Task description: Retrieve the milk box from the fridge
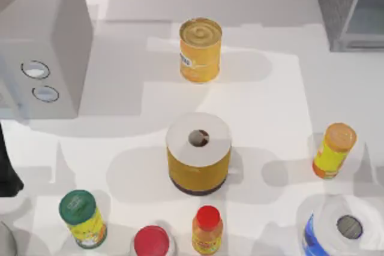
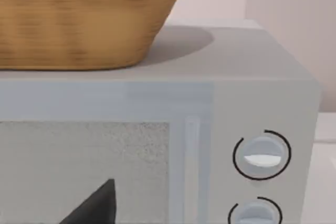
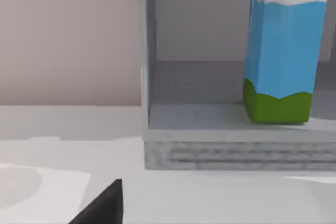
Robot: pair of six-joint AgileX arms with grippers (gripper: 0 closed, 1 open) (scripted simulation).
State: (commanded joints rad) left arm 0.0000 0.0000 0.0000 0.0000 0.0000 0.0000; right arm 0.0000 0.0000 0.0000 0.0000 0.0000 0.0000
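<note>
Milk box (image 3: 283, 51) upright inside open fridge (image 3: 220, 145), at bench's far right corner. Right gripper near fridge front, touching nothing; spread impossible to tell.

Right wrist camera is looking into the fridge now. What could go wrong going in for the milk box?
The milk box stands tall and upright on the shelf of the fridge, so a glancing touch might tip it. The frame post and the raised sill below the shelf could catch a finger on the way in. Pulling back over the table, the orange-capped bottle and the paper roll stand on the right and could be knocked.
</note>
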